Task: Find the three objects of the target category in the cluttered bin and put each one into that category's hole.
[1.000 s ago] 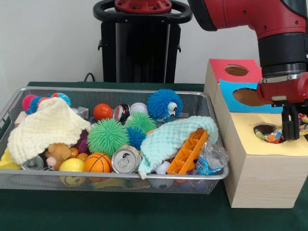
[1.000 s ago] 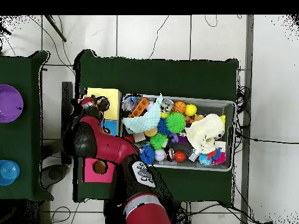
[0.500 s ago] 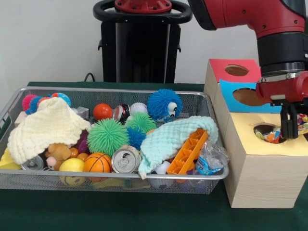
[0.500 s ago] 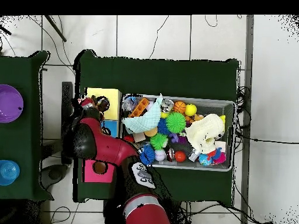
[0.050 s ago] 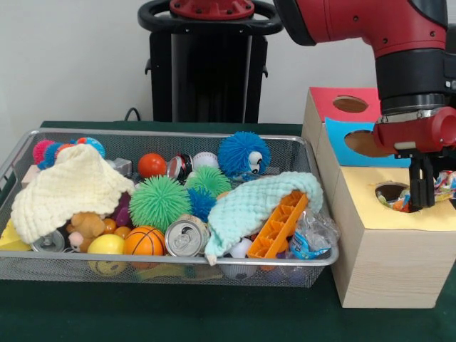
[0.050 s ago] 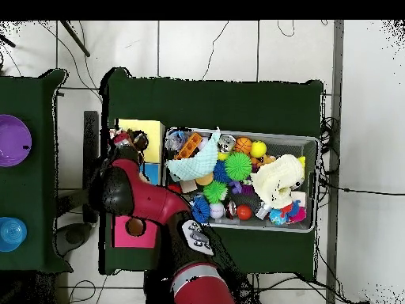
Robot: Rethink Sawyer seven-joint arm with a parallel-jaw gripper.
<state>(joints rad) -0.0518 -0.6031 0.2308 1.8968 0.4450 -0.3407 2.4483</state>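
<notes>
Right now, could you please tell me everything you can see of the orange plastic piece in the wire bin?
The orange plastic piece is a long, flat, rigid-looking block with ridged or slotted sides. It lies tilted, its upper end resting on the mint knitted cloth and its lower end near the bin's front rim. A crumpled clear bottle sits beside it.

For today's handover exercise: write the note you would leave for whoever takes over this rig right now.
Gripper: at the hole in the yellow-topped box, beside a multicoloured item; I cannot tell whether the closed jaws are holding it.
Bin: cluttered with spiky balls, a can, an orange block and two cloths.
Done: something colourful already shows inside the hole.
Left: confirm the drop, then count; how many of the three are in cannot be told.
</notes>
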